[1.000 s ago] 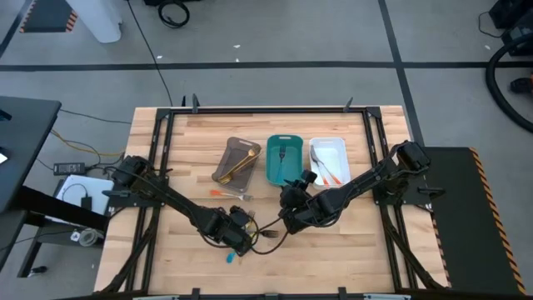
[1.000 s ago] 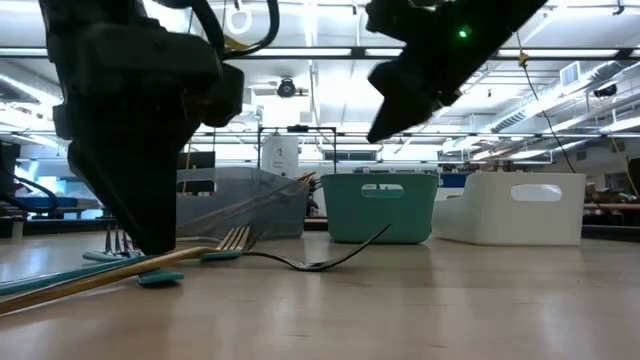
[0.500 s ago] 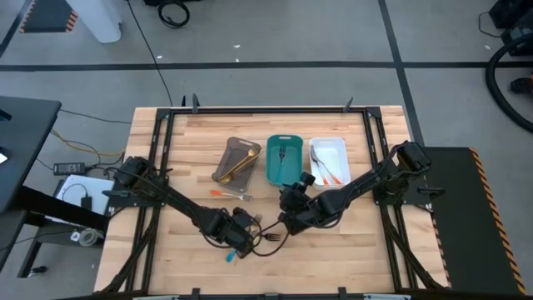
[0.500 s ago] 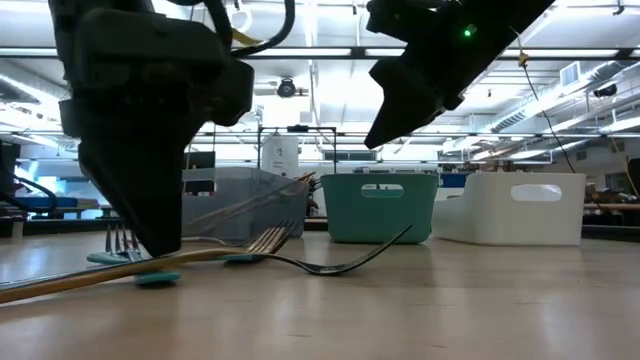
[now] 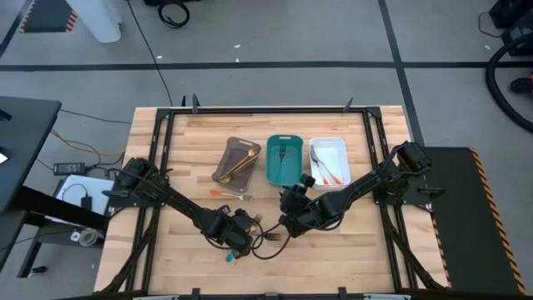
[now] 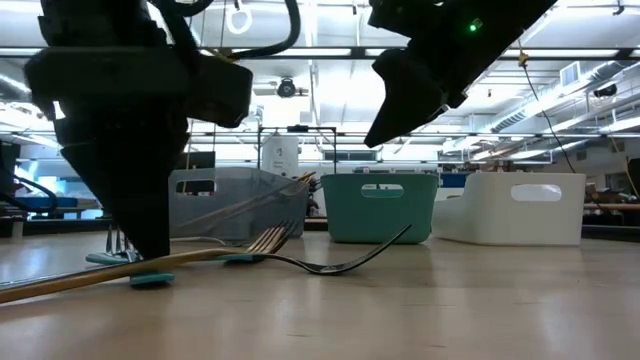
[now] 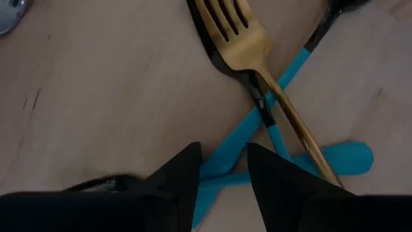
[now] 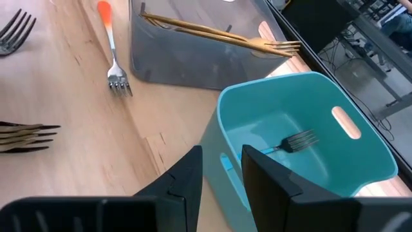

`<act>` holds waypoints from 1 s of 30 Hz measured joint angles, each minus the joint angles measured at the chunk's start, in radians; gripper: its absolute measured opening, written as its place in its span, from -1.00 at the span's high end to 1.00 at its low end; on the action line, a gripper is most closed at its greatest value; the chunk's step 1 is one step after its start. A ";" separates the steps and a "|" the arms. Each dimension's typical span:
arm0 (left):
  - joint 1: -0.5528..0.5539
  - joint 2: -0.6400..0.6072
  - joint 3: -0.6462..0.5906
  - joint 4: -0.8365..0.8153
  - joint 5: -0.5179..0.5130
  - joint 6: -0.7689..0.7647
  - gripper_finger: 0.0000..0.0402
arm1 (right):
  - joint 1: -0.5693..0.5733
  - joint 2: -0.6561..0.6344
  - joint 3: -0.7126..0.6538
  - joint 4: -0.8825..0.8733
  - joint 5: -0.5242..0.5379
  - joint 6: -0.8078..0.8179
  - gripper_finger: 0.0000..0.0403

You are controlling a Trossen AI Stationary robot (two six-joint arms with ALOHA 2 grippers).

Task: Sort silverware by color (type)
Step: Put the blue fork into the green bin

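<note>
While both grippers' jaws stay slightly apart w/o load, grey-brown plastic tray (image 5: 236, 161) holds gold cutlery, teal plastic tray (image 5: 284, 160) 1 fork, white plastic tray (image 5: 329, 161) orange-handled pcs.

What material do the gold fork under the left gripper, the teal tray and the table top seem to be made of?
Gold fork: likely metal with a brushed gold finish; it shows a soft metallic sheen.
Teal tray: probably moulded plastic, matte; smooth rounded walls with a cut-out handle slot.
Table top: wood, looks like butcher block; pale planks with visible grain and seams.
</note>
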 joint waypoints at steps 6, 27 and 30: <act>0.008 -0.003 0.002 -0.018 0.005 0.151 0.30 | 0.000 0.000 0.000 0.001 -0.002 0.001 0.43; 0.054 -0.044 0.028 -0.114 -0.022 0.609 0.30 | 0.007 0.000 -0.024 0.007 -0.013 0.042 0.43; 0.060 -0.067 0.031 -0.127 -0.015 0.655 0.30 | 0.007 0.000 -0.024 0.015 -0.025 0.042 0.43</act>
